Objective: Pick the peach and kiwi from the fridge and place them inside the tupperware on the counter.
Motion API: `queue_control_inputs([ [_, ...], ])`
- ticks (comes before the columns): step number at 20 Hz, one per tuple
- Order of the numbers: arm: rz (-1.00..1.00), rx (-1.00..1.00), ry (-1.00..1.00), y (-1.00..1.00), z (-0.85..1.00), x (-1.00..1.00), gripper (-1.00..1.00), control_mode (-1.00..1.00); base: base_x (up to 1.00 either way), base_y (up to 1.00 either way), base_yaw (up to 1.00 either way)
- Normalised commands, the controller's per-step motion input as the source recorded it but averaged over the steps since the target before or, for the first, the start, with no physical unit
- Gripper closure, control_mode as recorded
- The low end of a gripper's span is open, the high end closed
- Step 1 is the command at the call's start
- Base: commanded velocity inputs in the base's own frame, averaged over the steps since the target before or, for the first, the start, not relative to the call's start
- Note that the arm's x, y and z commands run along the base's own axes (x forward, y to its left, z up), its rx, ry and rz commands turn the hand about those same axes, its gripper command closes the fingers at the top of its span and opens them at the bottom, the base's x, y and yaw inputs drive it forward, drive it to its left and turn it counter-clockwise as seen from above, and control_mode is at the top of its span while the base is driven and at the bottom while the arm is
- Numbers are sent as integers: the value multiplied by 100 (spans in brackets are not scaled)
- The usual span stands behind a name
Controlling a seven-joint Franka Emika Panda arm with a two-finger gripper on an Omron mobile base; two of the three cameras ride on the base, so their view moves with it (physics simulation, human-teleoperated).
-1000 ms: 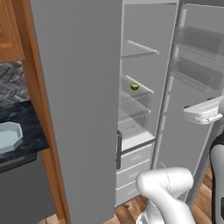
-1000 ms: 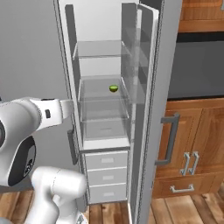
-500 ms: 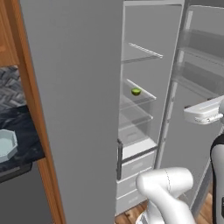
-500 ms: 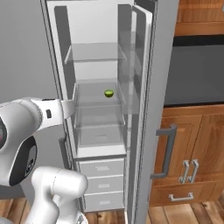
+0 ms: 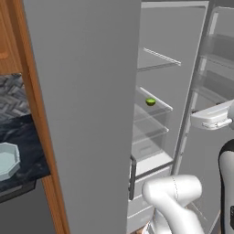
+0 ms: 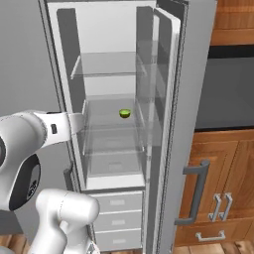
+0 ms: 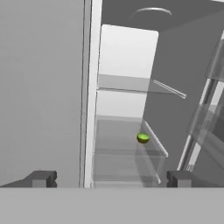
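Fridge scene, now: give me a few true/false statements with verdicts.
1. The fridge door is shut. False: it stands open.
2. The kiwi lies on a glass shelf. True.
3. The claw grips the kiwi. False: it is open, short of the shelves.
4. The tupperware sits on the counter. True.
5. The kiwi lies in a white drawer. False: the drawers are below it.
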Motion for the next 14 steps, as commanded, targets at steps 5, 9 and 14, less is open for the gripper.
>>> queue_control_inputs([
  [5,0,0,0,0,0,0,-100,100,29,-29,11],
  [9,0,0,0,0,0,0,-100,100,6,-42,13],
  [14,0,0,0,0,0,0,-100,100,16,-14,10],
])
